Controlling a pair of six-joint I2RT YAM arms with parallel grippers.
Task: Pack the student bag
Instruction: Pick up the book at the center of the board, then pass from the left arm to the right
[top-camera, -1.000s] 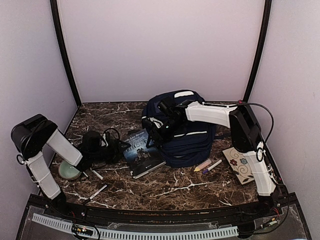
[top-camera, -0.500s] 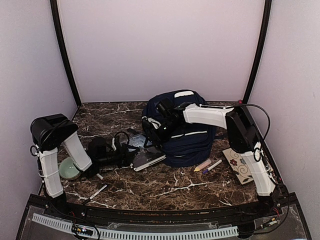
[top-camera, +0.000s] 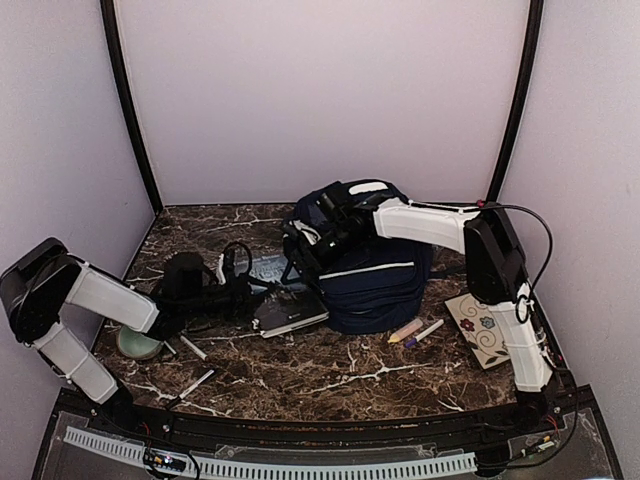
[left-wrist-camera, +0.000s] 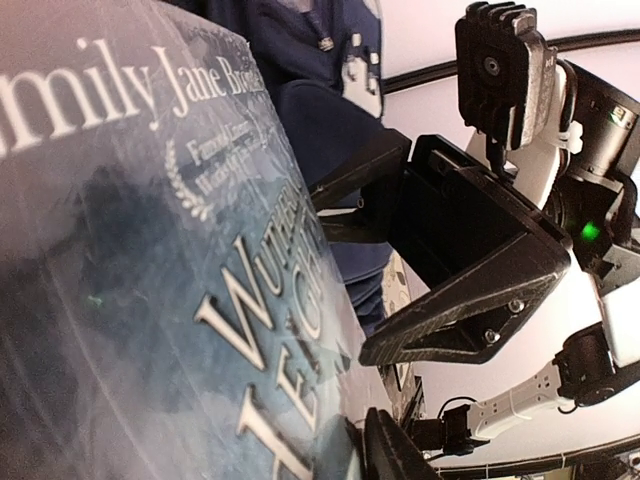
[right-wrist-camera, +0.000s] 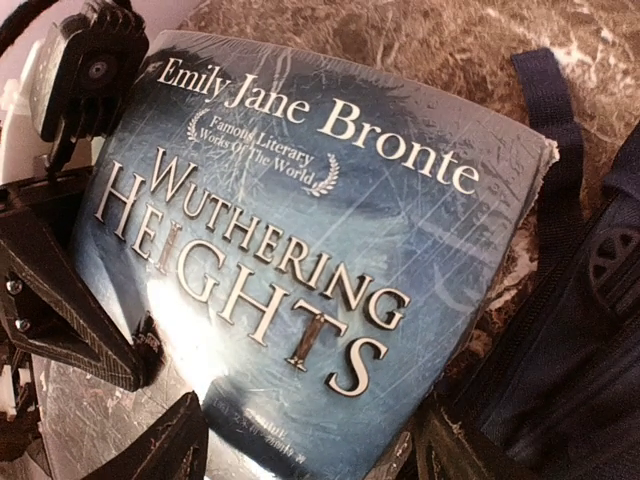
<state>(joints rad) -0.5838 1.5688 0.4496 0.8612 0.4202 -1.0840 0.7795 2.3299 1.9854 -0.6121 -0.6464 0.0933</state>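
Note:
The navy student bag (top-camera: 385, 285) lies at the back middle of the table. Its fabric and a strap also show in the right wrist view (right-wrist-camera: 590, 340). A blue book, "Wuthering Heights" (top-camera: 290, 312), lies tilted just left of the bag's mouth. It fills the left wrist view (left-wrist-camera: 150, 250) and the right wrist view (right-wrist-camera: 300, 230). My left gripper (top-camera: 250, 292) is closed on the book's left edge (left-wrist-camera: 372, 390), one finger above the cover and one below. My right gripper (top-camera: 325, 238) is at the bag's opening, above the book. Its fingers are spread wide (right-wrist-camera: 305, 455) and hold nothing.
A floral notebook (top-camera: 480, 328) lies at the right. Two markers (top-camera: 415, 331) lie in front of the bag. A round green object (top-camera: 138, 342) and pens (top-camera: 195, 383) lie near the left arm's base.
My left arm reached right and took the book's edge; the book has shifted and tilted up by the bag. My right gripper rose slightly at the bag's opening.

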